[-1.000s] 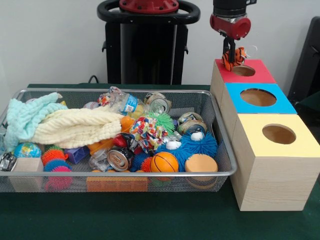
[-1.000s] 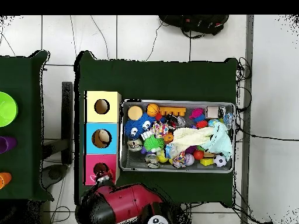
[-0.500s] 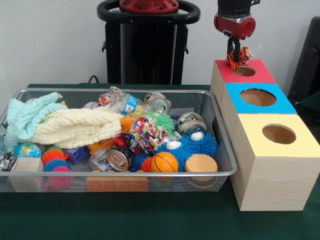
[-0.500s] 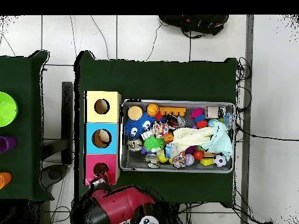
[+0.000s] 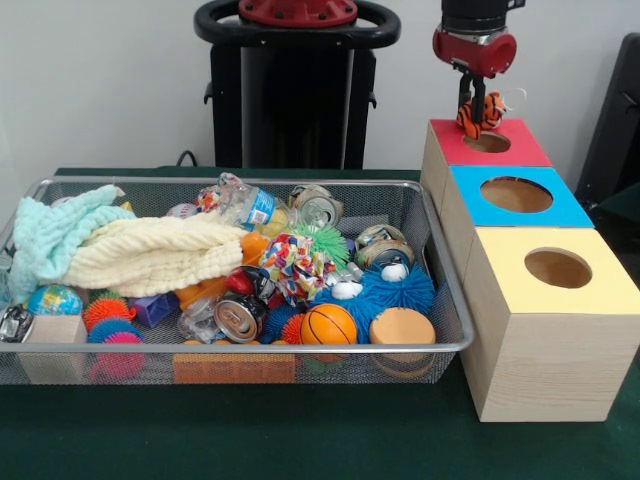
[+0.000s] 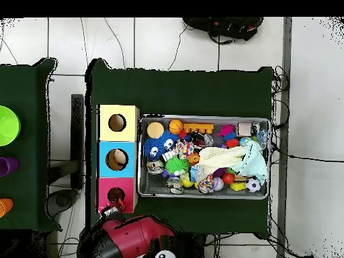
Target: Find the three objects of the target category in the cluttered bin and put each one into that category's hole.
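Note:
My gripper [image 5: 475, 116] hangs over the back of the red-topped box [image 5: 520, 150], just above and behind its round hole [image 5: 488, 142]. It is shut on a small orange toy with black and white stripes [image 5: 488, 108], which dangles over the hole's far rim. The wire mesh bin [image 5: 250, 347] lies at the left, full of clutter. No yellow duck toy shows plainly in it. In the overhead view the red arm [image 6: 131, 235] reaches to the red box's hole [image 6: 115, 195] beside the bin [image 6: 201, 118].
A blue-topped box [image 5: 560, 210] and a yellow-topped box [image 5: 610, 290] stand in a row in front of the red one. The bin holds cloths [image 5: 150, 250], cans, spiky balls, an orange basketball [image 5: 328, 324] and a plastic bottle.
My gripper has shifted right and back over the red box, with the striped toy still in it. In the overhead view the arm has swung a little to the left.

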Tool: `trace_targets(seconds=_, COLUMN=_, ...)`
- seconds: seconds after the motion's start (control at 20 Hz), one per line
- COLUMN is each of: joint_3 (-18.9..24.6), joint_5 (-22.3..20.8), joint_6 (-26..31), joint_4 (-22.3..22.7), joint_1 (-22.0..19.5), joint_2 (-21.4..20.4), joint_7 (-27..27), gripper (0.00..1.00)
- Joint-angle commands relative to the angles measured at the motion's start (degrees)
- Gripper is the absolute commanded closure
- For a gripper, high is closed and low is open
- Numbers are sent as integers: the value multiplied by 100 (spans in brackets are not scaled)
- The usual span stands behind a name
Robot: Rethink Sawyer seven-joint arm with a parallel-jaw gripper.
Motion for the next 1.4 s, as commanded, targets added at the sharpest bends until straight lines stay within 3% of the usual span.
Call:
trace_targets(seconds=0.05, joint_3=38, joint_5=-107, joint_6=-98, joint_4=-334, joint_1=16, joint_2=474, joint_7=-125, gripper=100)
trace_targets(seconds=0.65, joint_3=467, joint_5=81, joint_6=490, joint_4=-721, joint_1=-633, joint_2=534, joint_7=-482, gripper=100)
trace_targets(seconds=1.4, joint_3=258, joint_5=126, joint_6=819, joint_4=-1284, joint_1=-187, joint_2=799, joint_7=-221, gripper=100)
